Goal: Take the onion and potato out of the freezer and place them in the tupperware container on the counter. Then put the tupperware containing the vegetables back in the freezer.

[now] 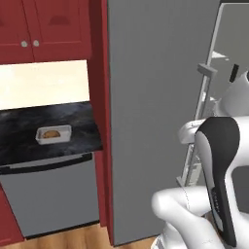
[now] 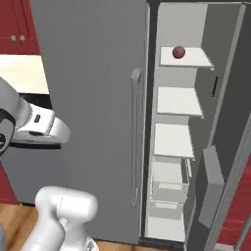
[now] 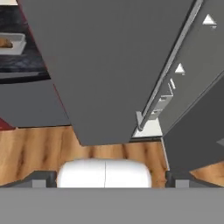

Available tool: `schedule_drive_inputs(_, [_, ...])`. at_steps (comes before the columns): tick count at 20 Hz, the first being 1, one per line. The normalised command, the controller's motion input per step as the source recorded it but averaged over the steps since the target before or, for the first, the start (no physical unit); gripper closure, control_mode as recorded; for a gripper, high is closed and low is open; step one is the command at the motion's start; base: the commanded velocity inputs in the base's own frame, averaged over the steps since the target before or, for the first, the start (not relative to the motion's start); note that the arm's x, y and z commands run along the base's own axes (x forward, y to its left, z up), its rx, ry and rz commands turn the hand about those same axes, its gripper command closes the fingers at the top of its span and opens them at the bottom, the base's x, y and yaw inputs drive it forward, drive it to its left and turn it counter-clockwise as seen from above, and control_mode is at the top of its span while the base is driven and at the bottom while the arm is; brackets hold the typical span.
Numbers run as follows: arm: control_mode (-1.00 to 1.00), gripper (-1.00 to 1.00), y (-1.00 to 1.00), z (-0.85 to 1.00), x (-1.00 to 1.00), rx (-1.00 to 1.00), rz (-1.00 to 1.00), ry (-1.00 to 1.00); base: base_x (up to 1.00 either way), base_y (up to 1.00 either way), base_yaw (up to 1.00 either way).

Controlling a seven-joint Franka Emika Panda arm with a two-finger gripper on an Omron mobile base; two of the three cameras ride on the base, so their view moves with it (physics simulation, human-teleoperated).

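Observation:
The freezer stands tall and grey, its left door shut and its right compartment open. A round red-brown onion sits on the top white shelf inside. On the black counter to the left rests the pale tupperware container, with a brown potato lying in it. The hand view looks down the shut freezer door and catches the tupperware container at its top left. My gripper is open, its fingertips far apart with nothing between them, well away from onion and tub.
A vertical bar handle runs down the shut door. The open freezer door swings out on the right, carrying a bin. Dark red cabinets hang above the counter, a grey appliance front sits below. Wooden floor lies underneath.

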Motion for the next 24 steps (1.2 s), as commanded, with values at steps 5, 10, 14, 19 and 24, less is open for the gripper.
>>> schedule_drive_inputs(5, [1.00,-1.00,0.00,0.00,0.00,0.00,0.00,0.00,0.04,-0.89,0.00])
schedule_drive_inputs(10, [1.00,-1.00,0.00,0.00,0.00,0.00,0.00,0.00,0.01,-0.69,0.00])
schedule_drive_inputs(14, [1.00,-1.00,0.00,0.00,0.00,0.00,0.00,0.00,0.47,-0.54,0.00])
schedule_drive_inputs(19, [1.00,-1.00,0.00,0.00,0.00,0.00,0.00,0.00,0.27,-0.54,0.00])
schedule_drive_inputs(24, [1.00,-1.00,0.00,0.00,0.00,0.00,0.00,0.00,0.08,-0.02,0.01])
